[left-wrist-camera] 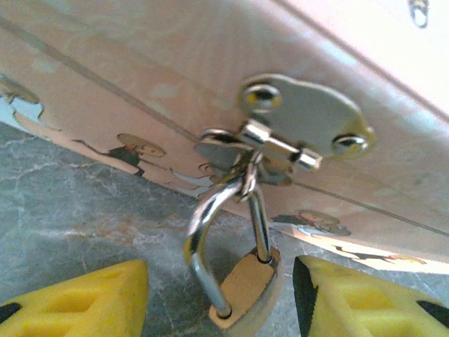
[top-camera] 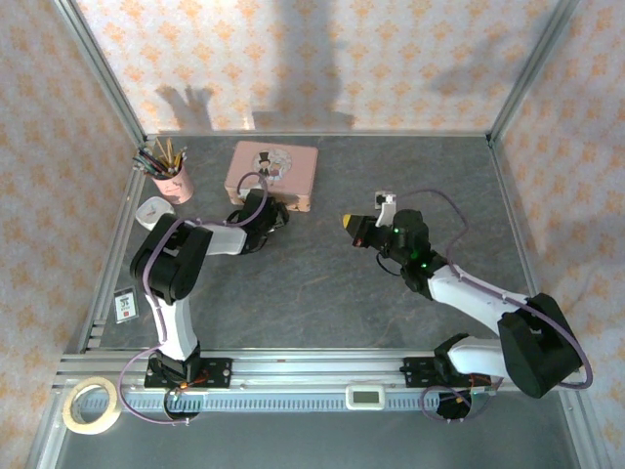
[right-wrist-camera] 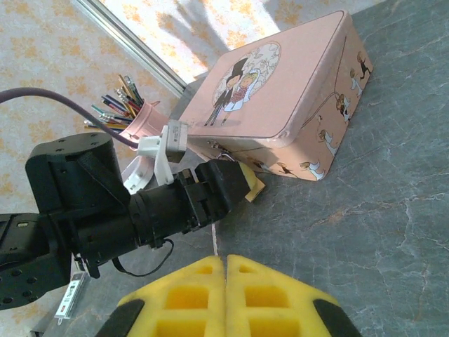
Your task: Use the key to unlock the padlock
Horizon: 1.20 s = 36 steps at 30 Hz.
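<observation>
Up close, the left wrist view shows the padlock [left-wrist-camera: 245,288]: a small brass-coloured body, tilted, with a thin silvery shackle [left-wrist-camera: 210,225] hooked through the hasp [left-wrist-camera: 302,123] on the near wall of the pink tin [left-wrist-camera: 126,77]. Its long axis runs from the hasp down toward the grey table [left-wrist-camera: 77,210], body lowest. The left gripper [left-wrist-camera: 221,284] stands open, 1 yellow finger [left-wrist-camera: 77,302] on each side of the lock, neither touching it. The top view places the tin far, left of centre. The right gripper [top-camera: 349,222] is apart to the tin's right, and its wrist view shows its 2 pads pressed together, closed.
</observation>
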Available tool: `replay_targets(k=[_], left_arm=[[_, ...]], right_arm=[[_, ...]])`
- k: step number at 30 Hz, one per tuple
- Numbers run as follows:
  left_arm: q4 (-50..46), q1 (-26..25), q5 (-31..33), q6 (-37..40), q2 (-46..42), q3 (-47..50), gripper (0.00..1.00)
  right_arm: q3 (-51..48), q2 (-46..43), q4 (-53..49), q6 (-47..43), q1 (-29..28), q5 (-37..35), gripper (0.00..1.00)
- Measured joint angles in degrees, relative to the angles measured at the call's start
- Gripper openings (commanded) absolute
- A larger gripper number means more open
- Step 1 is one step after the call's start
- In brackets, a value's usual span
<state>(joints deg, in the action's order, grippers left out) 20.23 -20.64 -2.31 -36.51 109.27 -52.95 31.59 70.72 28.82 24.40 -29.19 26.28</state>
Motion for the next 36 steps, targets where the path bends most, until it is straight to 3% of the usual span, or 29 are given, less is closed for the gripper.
replay_targets(k=[10,18,24,36], left_arm=[[-1.4,-0.9,4.3,-0.1,2.3,-2.9,0.46],[-1.4,-1.0,6.1,-1.5,4.1,-4.5,0.22],[3.6,-1.1,0.6,-3.4,5.0,-4.7,0.00],[5.9,-1.1,-10.9,-10.1,-0.1,1.9,0.00]], right_arm=[[-0.1,-0.1,0.4,0.0,0.0,0.0,0.00],[-0.2,-0.1,0.6,0.6,0.0,-0.2,0.00],[-0.2,0.0,0.6,0.9,0.0,-0.2,0.00],[-3.3,7.8,8.4,6.4,0.0,3.1,0.00]])
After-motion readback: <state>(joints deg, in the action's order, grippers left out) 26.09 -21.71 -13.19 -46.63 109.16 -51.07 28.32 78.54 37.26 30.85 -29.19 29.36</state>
